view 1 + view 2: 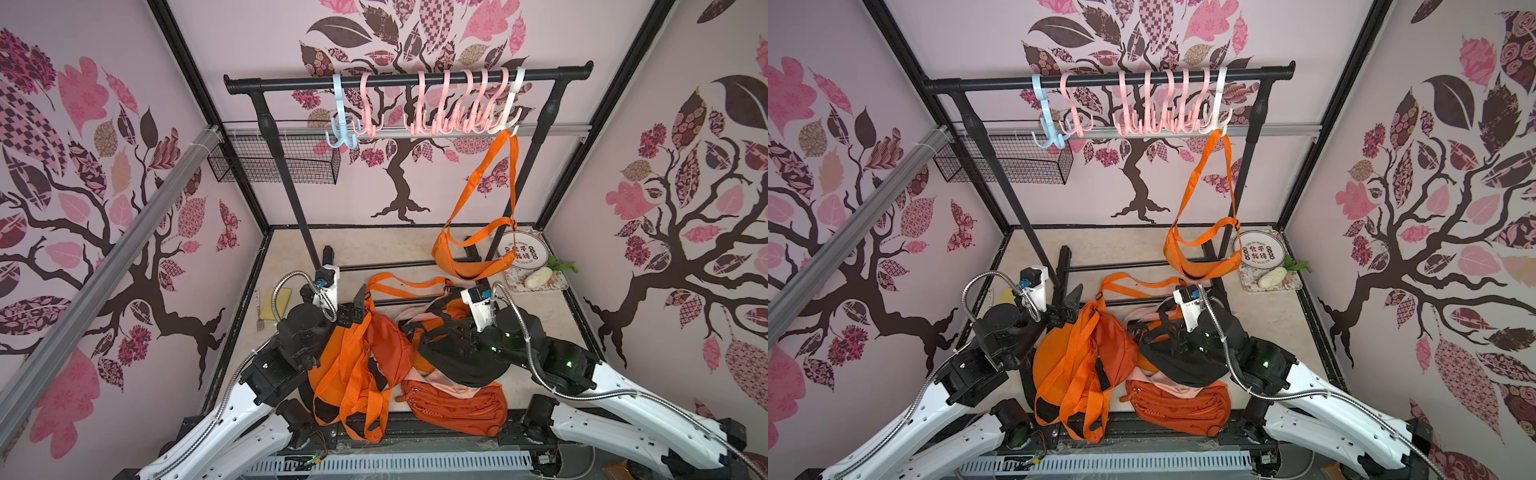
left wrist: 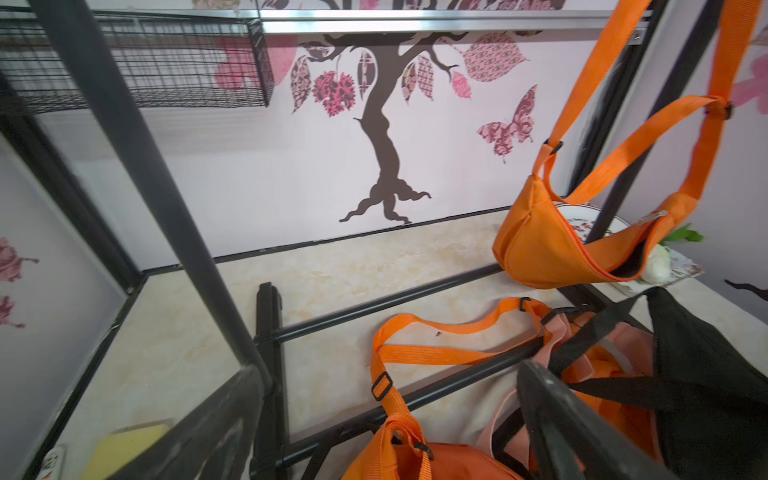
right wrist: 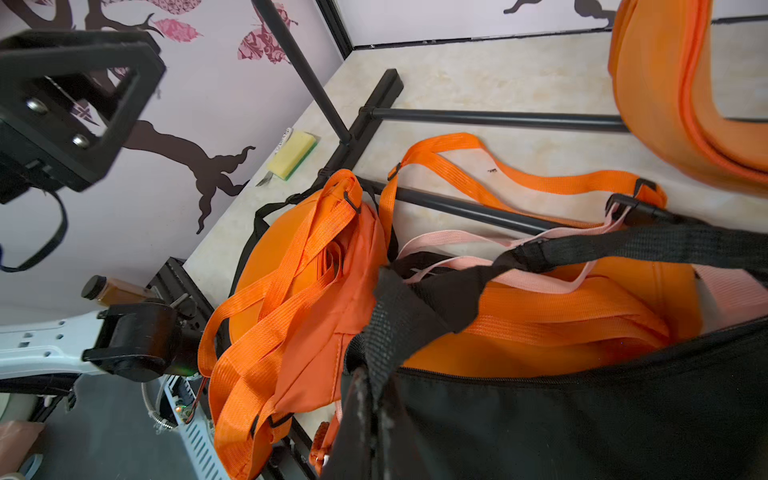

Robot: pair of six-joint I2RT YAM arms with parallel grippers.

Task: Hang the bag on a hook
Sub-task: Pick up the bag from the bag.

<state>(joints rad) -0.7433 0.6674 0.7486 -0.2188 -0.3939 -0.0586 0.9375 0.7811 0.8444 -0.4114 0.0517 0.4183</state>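
Right gripper: jaws closed on black strap, webbing bunched at pinch. Strap joins black bag, close to lens. Pink strap lies over orange webbing beyond. Round orange bag lies under tangled orange straps on marbled tabletop. Yellow sponge near rack foot. Another orange bag blurred, near lens.

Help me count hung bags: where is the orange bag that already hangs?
In both top views the orange bag hangs by its strap from the white hook at the rail's right end, near the plate.
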